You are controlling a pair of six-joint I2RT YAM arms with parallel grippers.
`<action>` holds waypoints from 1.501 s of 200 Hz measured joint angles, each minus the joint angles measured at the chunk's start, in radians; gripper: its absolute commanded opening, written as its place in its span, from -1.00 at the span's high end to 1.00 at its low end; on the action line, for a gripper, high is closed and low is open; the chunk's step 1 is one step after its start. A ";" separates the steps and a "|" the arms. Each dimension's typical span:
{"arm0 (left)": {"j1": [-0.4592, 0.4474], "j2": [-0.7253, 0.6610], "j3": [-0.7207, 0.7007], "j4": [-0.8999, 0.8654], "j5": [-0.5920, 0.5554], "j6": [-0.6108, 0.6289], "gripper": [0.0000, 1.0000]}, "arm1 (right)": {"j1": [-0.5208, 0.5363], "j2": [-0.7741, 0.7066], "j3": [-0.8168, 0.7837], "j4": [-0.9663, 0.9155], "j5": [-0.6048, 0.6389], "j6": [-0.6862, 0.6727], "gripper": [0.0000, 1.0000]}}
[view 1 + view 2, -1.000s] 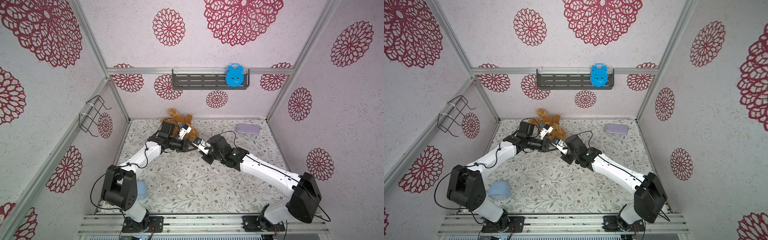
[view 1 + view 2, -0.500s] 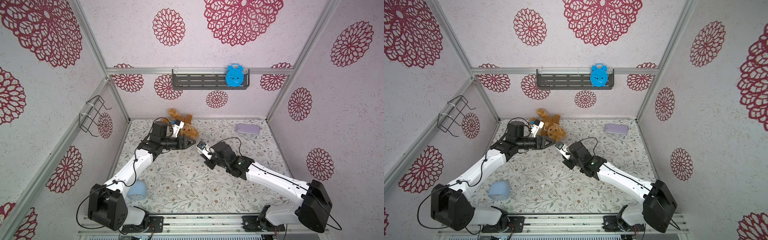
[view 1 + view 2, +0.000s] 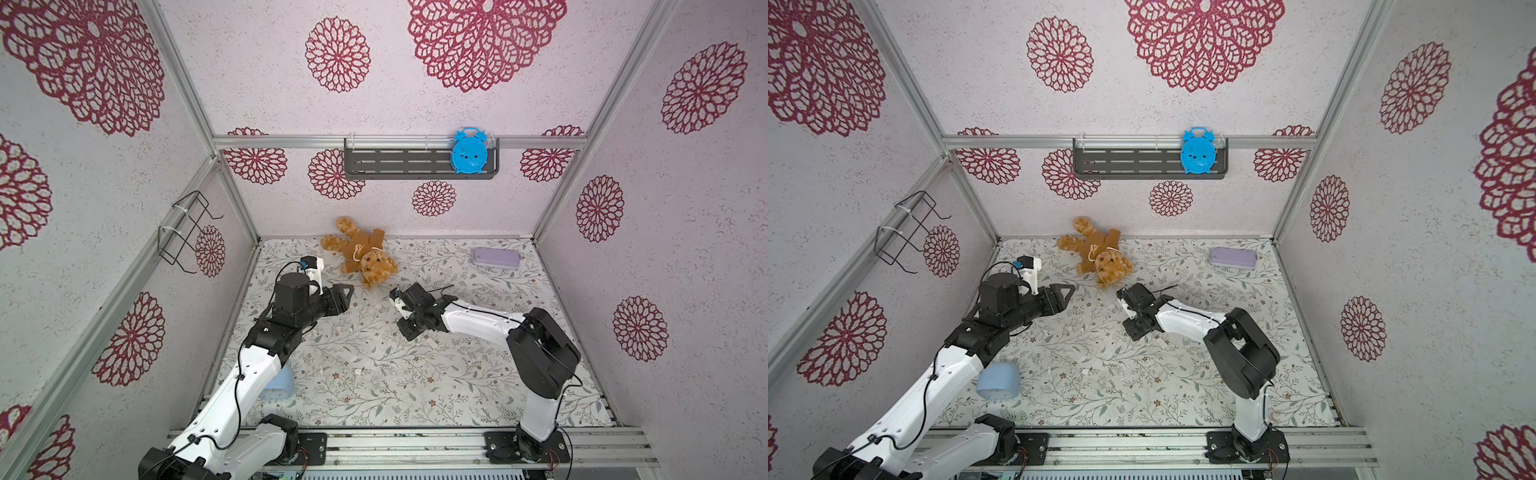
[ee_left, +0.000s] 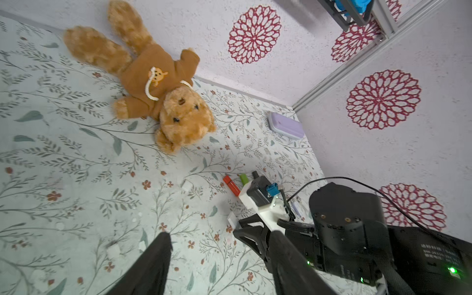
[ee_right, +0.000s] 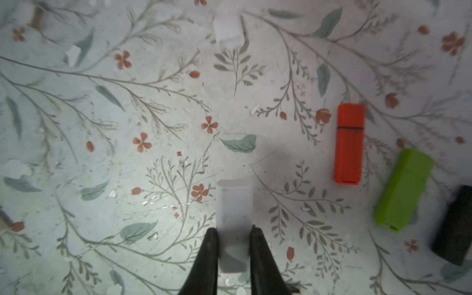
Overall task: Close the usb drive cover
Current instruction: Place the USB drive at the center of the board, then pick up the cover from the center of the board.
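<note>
Nearest the arm bases, a blue cup (image 3: 998,380) sits on the floral surface (image 3: 374,386), beside the left arm. Farther in, the left claw (image 3: 345,294) hangs over the surface with its jaws apart and nothing between them. The right claw (image 5: 233,231) points down near the middle of the surface and is clamped on a frosted white drive (image 5: 233,204), which sticks out past the fingertips. The right wrist view shows a paler band across the drive's free end. Whether a cover sits there cannot be told, nor whether the drive touches the surface. Near it three more lie roughly side by side on the surface: an orange drive (image 5: 349,144), a green drive (image 5: 403,190) and a black drive (image 5: 454,224), the last cut off at the frame edge. A small white piece (image 5: 228,30) lies well apart, beyond the held drive's free end. Farther back a teddy (image 3: 361,255) lies by the back wall, and a purple case (image 3: 496,257) sits near the far right corner. On the back wall a grey shelf (image 3: 395,162) carries a blue clock (image 3: 469,151)
</note>
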State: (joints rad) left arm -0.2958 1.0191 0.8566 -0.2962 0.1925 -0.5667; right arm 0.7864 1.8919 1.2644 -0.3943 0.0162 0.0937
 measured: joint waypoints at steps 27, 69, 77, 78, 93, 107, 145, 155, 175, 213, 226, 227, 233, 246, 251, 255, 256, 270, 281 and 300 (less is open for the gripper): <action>0.001 -0.032 -0.026 -0.002 -0.059 0.009 -0.36 | 0.000 0.083 0.082 -0.076 0.015 0.014 0.67; 0.002 -0.068 -0.044 -0.002 -0.121 0.017 -0.43 | 0.000 0.114 0.161 -0.166 0.033 0.013 0.31; 0.003 -0.073 -0.047 -0.002 -0.131 0.016 -0.45 | 0.002 0.114 0.168 -0.183 0.033 0.005 0.26; 0.003 -0.073 -0.047 -0.002 -0.132 0.016 -0.45 | 0.002 0.114 0.169 -0.185 0.033 0.001 0.25; 0.005 -0.079 -0.051 -0.006 -0.151 0.015 -0.47 | 0.006 0.113 0.183 -0.206 0.033 -0.012 0.10; 0.010 -0.079 -0.053 -0.008 -0.166 0.012 -0.50 | 0.011 0.104 0.186 -0.213 0.031 -0.031 0.00; 0.043 -0.093 -0.058 -0.031 -0.212 -0.017 -0.61 | 0.041 0.013 0.184 -0.216 -0.020 -0.097 -0.02; 0.063 -0.106 -0.065 -0.034 -0.224 -0.030 -0.63 | 0.056 -0.024 0.175 -0.194 -0.050 -0.123 -0.02; 0.123 -0.132 -0.093 -0.041 -0.234 -0.067 -0.70 | 0.109 -0.084 0.165 -0.155 -0.097 -0.191 -0.02; 0.284 -0.133 -0.153 -0.061 -0.186 -0.154 -0.72 | 0.244 -0.058 0.166 -0.103 -0.132 -0.313 0.00; 0.318 -0.126 -0.164 -0.076 -0.171 -0.173 -0.73 | 0.280 -0.017 0.179 -0.115 -0.139 -0.340 0.00; 0.319 -0.126 -0.165 -0.077 -0.170 -0.175 -0.73 | 0.281 -0.014 0.180 -0.116 -0.140 -0.341 0.01; 0.327 -0.122 -0.166 -0.085 -0.163 -0.181 -0.73 | 0.293 0.010 0.190 -0.128 -0.142 -0.354 0.01; 0.339 -0.120 -0.166 -0.092 -0.153 -0.191 -0.75 | 0.312 0.061 0.216 -0.157 -0.141 -0.379 0.01; 0.343 -0.121 -0.166 -0.093 -0.150 -0.192 -0.75 | 0.315 0.077 0.225 -0.166 -0.140 -0.388 0.01; 0.345 -0.121 -0.166 -0.093 -0.149 -0.195 -0.76 | 0.319 0.092 0.234 -0.176 -0.139 -0.393 0.01; 0.346 -0.121 -0.166 -0.093 -0.150 -0.195 -0.76 | 0.319 0.094 0.235 -0.178 -0.138 -0.393 0.01; 0.359 -0.123 -0.166 -0.098 -0.149 -0.199 -0.76 | 0.328 0.133 0.262 -0.208 -0.127 -0.411 0.02; 0.369 -0.125 -0.166 -0.103 -0.150 -0.201 -0.77 | 0.334 0.154 0.280 -0.224 -0.122 -0.418 0.02; 0.381 -0.132 -0.166 -0.113 -0.149 -0.201 -0.77 | 0.339 0.178 0.311 -0.248 -0.116 -0.426 0.02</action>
State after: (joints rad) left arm 0.0849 0.8871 0.6907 -0.4095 0.0433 -0.7673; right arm 1.1252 2.0697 1.5757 -0.6418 -0.1001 -0.3325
